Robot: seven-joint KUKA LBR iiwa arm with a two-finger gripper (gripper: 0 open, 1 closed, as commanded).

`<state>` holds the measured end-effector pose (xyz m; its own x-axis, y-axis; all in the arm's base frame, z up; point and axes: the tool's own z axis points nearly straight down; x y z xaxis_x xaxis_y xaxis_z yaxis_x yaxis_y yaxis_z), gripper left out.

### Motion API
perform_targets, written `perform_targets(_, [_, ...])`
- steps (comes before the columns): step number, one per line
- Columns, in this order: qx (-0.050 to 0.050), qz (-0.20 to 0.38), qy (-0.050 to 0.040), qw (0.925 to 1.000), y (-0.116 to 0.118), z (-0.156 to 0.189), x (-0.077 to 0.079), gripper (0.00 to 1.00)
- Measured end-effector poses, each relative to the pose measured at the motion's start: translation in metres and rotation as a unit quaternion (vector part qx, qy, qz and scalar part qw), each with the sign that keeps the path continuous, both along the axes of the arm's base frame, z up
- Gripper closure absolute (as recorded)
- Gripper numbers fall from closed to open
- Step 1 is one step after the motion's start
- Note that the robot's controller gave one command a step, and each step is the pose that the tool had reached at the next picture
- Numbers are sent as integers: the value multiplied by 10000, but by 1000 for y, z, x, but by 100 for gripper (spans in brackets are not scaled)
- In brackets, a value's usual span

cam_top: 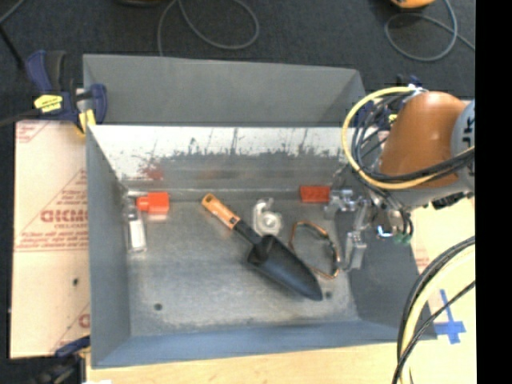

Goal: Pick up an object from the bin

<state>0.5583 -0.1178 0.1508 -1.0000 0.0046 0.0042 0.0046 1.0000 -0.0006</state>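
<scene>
**My tool low at the bin's right end, beside a thin brown loop**

My tool hangs low inside the grey bin, at its right end and close to the right wall. From above I cannot tell whether it stands wide or narrow, and I see nothing held in it. Above it sit my wrist's orange cover and a bundle of yellow and dark cables.

The thing nearest my tool is a thin brown loop, like a bent cord or wire. It lies on the bin floor just to the left of the tool, and its lower end curves down towards the tip of the trowel. Whether the tool touches it I cannot tell.

A garden trowel lies slantwise across the middle of the floor. Its pale wooden handle points to the back left and its black blade points to the front right, ending near the loop. A small whitish round piece rests just beside the trowel's neck, on its far side.

An orange block sits against the back wall, near my tool. Well apart, in the back left corner, are a second orange block and, in front of it, a small clear bottle.
</scene>
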Motion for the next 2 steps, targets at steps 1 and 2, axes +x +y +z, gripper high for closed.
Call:
perform_targets(1, [-8,15,-40,10000,0,5,2,0])
perform_targets(2, [-5,-433,-13,9991,10,-40,-20,100])
